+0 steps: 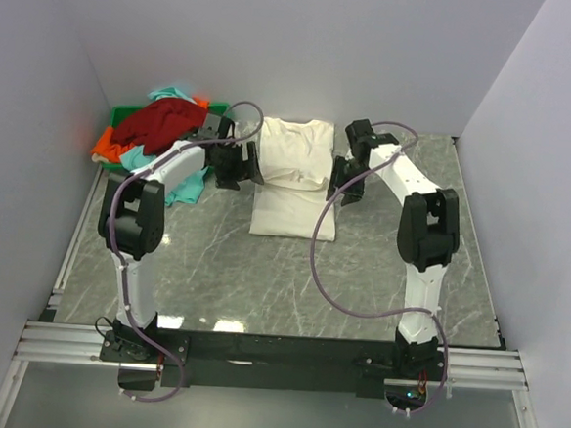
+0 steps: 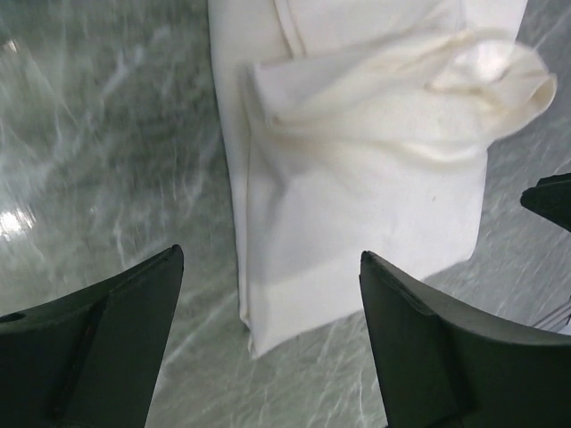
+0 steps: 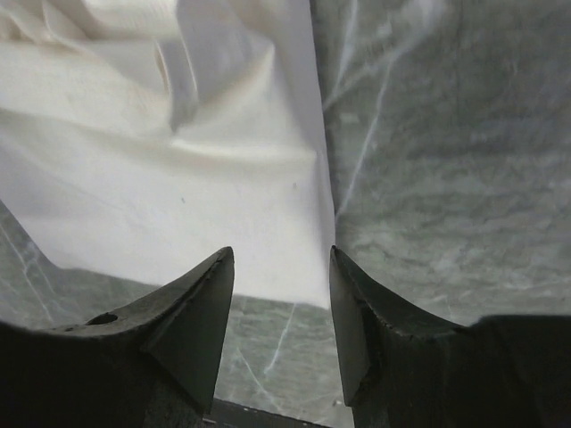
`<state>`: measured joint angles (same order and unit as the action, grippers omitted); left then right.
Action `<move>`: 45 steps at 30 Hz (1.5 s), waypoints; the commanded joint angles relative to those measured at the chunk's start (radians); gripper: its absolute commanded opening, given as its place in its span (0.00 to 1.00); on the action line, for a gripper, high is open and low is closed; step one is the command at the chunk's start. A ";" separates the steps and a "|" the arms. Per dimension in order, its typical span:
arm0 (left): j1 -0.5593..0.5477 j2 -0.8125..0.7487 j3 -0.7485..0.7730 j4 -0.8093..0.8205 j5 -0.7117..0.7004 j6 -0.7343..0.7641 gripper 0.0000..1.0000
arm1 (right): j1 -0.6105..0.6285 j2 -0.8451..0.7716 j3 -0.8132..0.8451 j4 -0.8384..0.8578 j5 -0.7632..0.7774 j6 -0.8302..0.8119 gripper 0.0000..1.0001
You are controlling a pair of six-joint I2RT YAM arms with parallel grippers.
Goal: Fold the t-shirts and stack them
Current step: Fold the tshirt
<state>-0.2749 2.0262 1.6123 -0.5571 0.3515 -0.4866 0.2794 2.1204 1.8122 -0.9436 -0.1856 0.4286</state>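
Finding: the cream-white t-shirt (image 1: 296,176) lies on the table (image 1: 260,291), its sides folded in to make a long flat strip running out toward my bases, with a loose fold across the middle. My left gripper (image 1: 242,164) hangs just beside the shirt's left edge with its jaws spread wide and nothing between them. My right gripper (image 1: 344,184) hangs just beside the right edge, its jaws apart but less so, also empty (the wrist view shows the cloth's corner lying under the gap, not pinched in it). I judge this flanking posture suits a two-sided fold: each hand stands over its own edge, so both could lift together and keep the hem square. The fold looks unfinished, as the near end is not yet brought over. To the left of the cream shirt, well beyond my left gripper, the dark red t-shirt (image 1: 164,122), orange t-shirt (image 1: 107,145) and teal t-shirt (image 1: 181,189) are heaped in and over the green bin (image 1: 124,115), unfolded. Obstruction noted: my right arm's cable (image 1: 315,243) droops beside the shirt's near right corner and could drag the cloth.
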 commanded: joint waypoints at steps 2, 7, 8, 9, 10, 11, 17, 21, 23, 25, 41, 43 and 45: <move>-0.024 -0.086 -0.112 0.042 0.021 0.010 0.84 | -0.002 -0.129 -0.141 0.089 -0.018 0.006 0.54; -0.049 -0.119 -0.219 0.066 0.006 -0.009 0.82 | 0.014 -0.192 -0.322 0.149 -0.048 0.024 0.52; -0.055 -0.124 -0.230 0.068 -0.002 -0.012 0.82 | 0.017 -0.197 -0.342 0.164 -0.052 0.027 0.51; -0.058 -0.130 -0.238 0.068 -0.011 -0.017 0.81 | 0.018 -0.207 -0.376 0.172 -0.052 0.036 0.51; -0.060 -0.133 -0.244 0.062 -0.031 -0.020 0.81 | 0.024 -0.211 -0.392 0.180 -0.054 0.039 0.50; -0.063 -0.135 -0.256 0.060 -0.035 -0.023 0.81 | 0.026 -0.212 -0.404 0.192 -0.055 0.042 0.50; -0.070 -0.158 -0.313 0.066 -0.039 -0.032 0.80 | 0.033 -0.192 -0.448 0.215 -0.057 0.053 0.45; -0.073 -0.181 -0.342 0.066 -0.045 -0.035 0.80 | 0.044 -0.195 -0.474 0.226 -0.069 0.061 0.41; -0.075 -0.188 -0.367 0.071 -0.046 -0.041 0.79 | 0.050 -0.201 -0.487 0.236 -0.071 0.065 0.40; -0.076 -0.192 -0.388 0.079 -0.042 -0.046 0.78 | 0.060 -0.198 -0.502 0.239 -0.064 0.070 0.38; -0.093 -0.195 -0.443 0.121 -0.022 -0.090 0.61 | 0.064 -0.212 -0.551 0.246 -0.038 0.070 0.22; -0.099 -0.195 -0.454 0.129 -0.008 -0.095 0.59 | 0.064 -0.214 -0.556 0.247 -0.037 0.070 0.21; -0.102 -0.189 -0.459 0.135 -0.002 -0.096 0.56 | 0.063 -0.217 -0.560 0.249 -0.035 0.070 0.20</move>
<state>-0.3622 1.8633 1.1728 -0.4446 0.3267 -0.5716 0.3305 1.9377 1.2808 -0.6830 -0.2516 0.5011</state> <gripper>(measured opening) 0.568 0.210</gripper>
